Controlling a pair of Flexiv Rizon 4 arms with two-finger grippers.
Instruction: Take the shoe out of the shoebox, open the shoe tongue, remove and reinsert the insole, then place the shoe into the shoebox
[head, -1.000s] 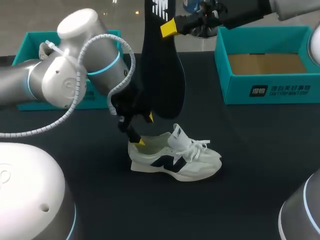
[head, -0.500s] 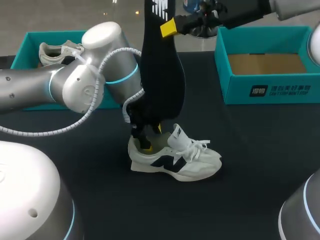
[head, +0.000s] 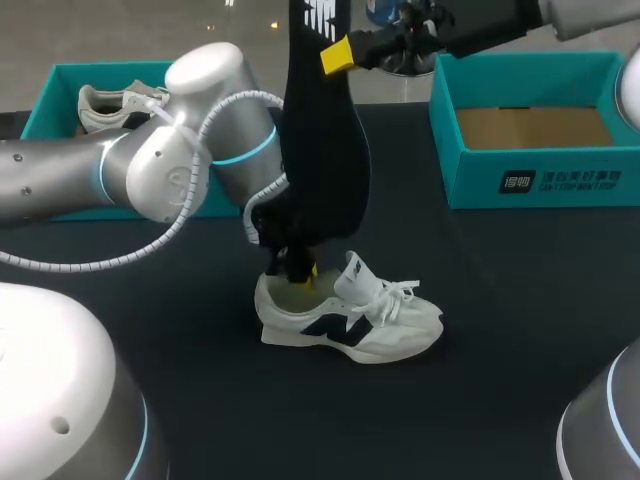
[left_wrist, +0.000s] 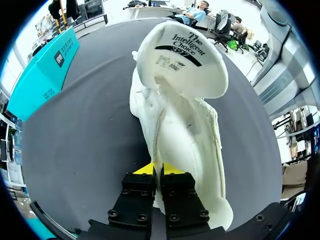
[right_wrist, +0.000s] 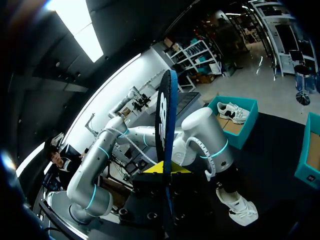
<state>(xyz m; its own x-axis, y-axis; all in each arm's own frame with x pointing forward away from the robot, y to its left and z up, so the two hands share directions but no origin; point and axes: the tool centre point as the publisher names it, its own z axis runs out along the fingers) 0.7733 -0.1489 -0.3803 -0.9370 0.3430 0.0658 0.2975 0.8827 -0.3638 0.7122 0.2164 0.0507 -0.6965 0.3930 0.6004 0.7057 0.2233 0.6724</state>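
Note:
A white shoe (head: 348, 322) with a dark side mark lies on the black table, toe to the right, tongue (head: 355, 272) raised. My left gripper (head: 303, 270) is at the far side of its opening. In the left wrist view the gripper (left_wrist: 157, 169) is shut on the side rim of the shoe's (left_wrist: 182, 130) opening, with the tongue (left_wrist: 182, 57) standing up ahead. My right gripper (head: 338, 54) is high at the back, shut on the top of a black insole (head: 322, 150) that hangs upright above the shoe. The right wrist view shows the insole (right_wrist: 166, 120) edge-on between the fingers of that gripper (right_wrist: 165, 168).
An open teal shoebox (head: 520, 182) with a bare cardboard floor stands at the back right. A second teal box (head: 58, 82) at the back left holds another white shoe (head: 105, 102). My left arm (head: 150, 180) stretches across the table's left half.
My left arm shifted slightly right and brought its gripper to the far side of the shoe's opening, where the fingers went from wide open to closed on the rim. The right arm and insole stayed put.

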